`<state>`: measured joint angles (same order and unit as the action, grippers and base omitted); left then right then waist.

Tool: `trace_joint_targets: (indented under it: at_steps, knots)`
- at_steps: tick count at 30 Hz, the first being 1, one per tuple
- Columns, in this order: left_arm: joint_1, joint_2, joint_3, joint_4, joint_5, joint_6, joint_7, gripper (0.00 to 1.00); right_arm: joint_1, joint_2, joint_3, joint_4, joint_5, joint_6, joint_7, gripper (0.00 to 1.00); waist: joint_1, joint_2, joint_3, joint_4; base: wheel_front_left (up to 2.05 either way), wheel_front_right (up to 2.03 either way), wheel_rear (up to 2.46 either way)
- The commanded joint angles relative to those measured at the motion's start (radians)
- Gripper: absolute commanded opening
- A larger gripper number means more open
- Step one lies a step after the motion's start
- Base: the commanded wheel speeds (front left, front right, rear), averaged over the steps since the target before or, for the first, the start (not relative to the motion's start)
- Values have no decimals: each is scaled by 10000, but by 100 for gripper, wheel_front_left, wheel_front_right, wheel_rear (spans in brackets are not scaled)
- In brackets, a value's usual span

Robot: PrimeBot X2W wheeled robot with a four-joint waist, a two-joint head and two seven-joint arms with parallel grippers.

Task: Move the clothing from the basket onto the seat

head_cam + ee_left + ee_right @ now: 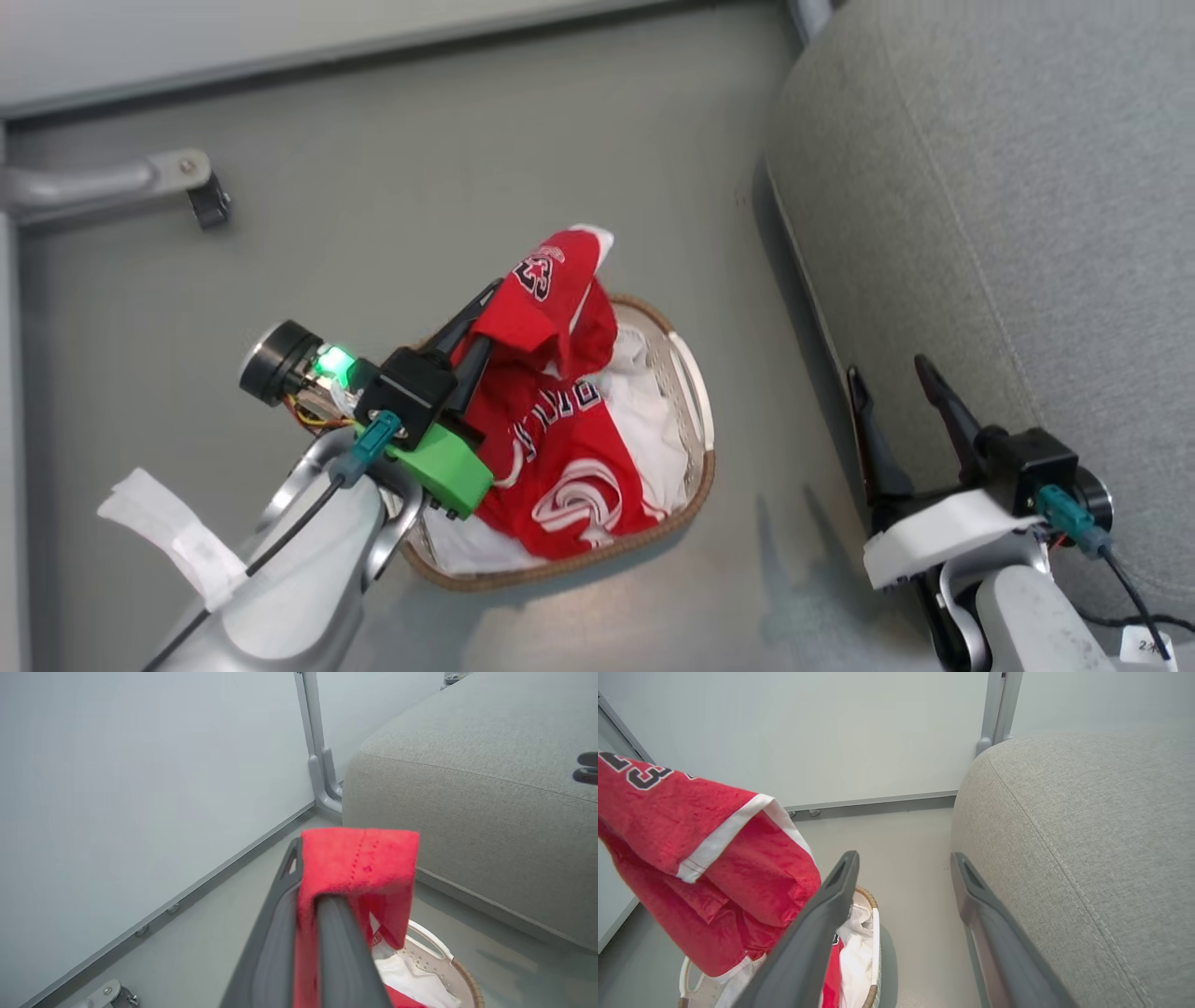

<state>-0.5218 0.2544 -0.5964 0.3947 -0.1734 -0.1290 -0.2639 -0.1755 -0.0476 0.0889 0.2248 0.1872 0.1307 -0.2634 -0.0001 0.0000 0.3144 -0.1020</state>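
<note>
Clothing: we see the red basketball-jersey clothing with white trim and black-and-white lettering half out. One fold, bearing the number 23, is raised above the rest, which lies heaped in the basket.
Basket: the small white perforated plastic basket with a brown woven rim stands on the grey floor, just beside the seat; a plain white cloth lies in it under the red.
Seat: the large grey woven-fabric sofa seat is to the robot's right, higher than the basket.
Left claw: the left claw is closed on the raised fold, and red fabric drapes over its right finger.
Right claw: the right claw is spread wide and holds nothing; it hovers at the seat's edge.
Handling: we judge it light, limp and a little slick. It will sag and swing, and a thin pinch may slip.
Hold: we would take a bunched fold or a trimmed hem, not a single layer, and keep clear of the white cloth.
Pointing: the 23 faces up toward the head camera. The long axis runs from the pinched fold down into the basket, so the tail hangs low.
Risk: we think the trailing part may catch the rim or drag the white cloth along.
</note>
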Motion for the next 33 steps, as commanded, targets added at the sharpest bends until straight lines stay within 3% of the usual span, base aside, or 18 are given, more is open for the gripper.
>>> trace_joint_targets:
  at_steps: [1,7,13,26,33]
  knots:
    - [-156,282,-135,-230,-145,-20,-9,0,265,-50,38,63,-71,1,-21,100,1,0,-1699,261,0,0,0]
    - [-974,1063,-664,-898,-558,-22,105,0,581,-49,183,208,-92,1,-21,100,1,0,-2456,165,0,0,0]
    - [-1996,1405,-863,-1251,-947,-22,421,0,563,-47,528,248,-48,1,-21,100,1,0,-2872,81,0,0,0]
    - [-2905,1552,-1042,-1517,-1443,-11,521,0,-553,-47,1865,415,-37,-1,-21,100,1,0,-3047,62,0,0,0]
    - [-3177,1562,-1355,-1671,-1545,-11,415,0,-1907,-44,2844,996,130,-4,-21,100,1,0,-2968,150,0,0,0]
